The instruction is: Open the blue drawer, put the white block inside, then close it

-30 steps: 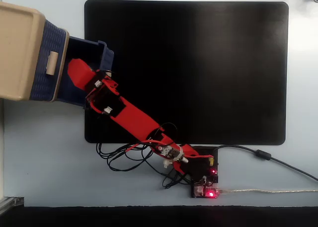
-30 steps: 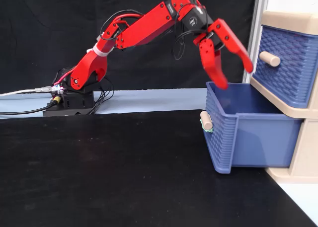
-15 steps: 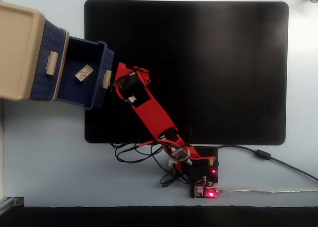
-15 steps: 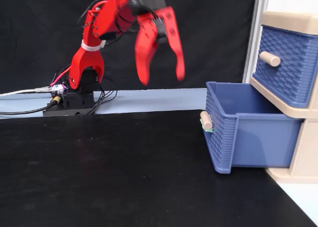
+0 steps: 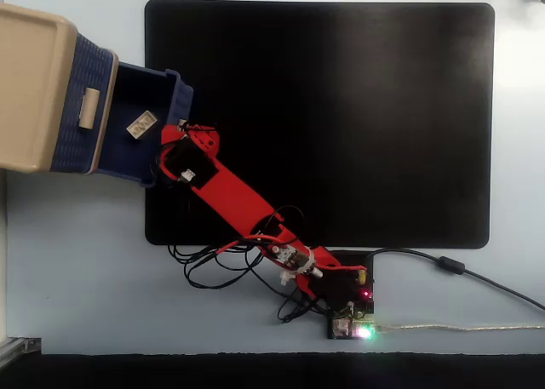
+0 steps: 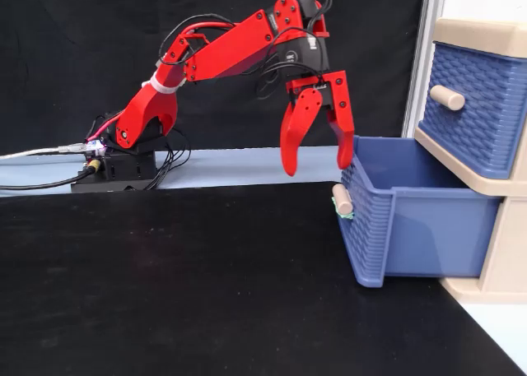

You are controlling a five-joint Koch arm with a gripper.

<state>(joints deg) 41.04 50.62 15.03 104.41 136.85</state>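
The tiny cream-white rectangular toy brick (image 5: 141,124) lay inside the pulled-out dark blue woven-textured bottom drawer (image 6: 403,220) of the beige plastic cabinet (image 5: 30,82). The red gripper (image 6: 317,166) hung above the black mat (image 5: 341,108), just off the drawer's front by its small beige handle (image 6: 341,200). Its jaws were spread apart, empty.

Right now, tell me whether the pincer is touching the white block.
Apart. In a fixed view from above, the white block lies inside the open blue drawer, while the open pincer hangs outside its front, holding nothing.
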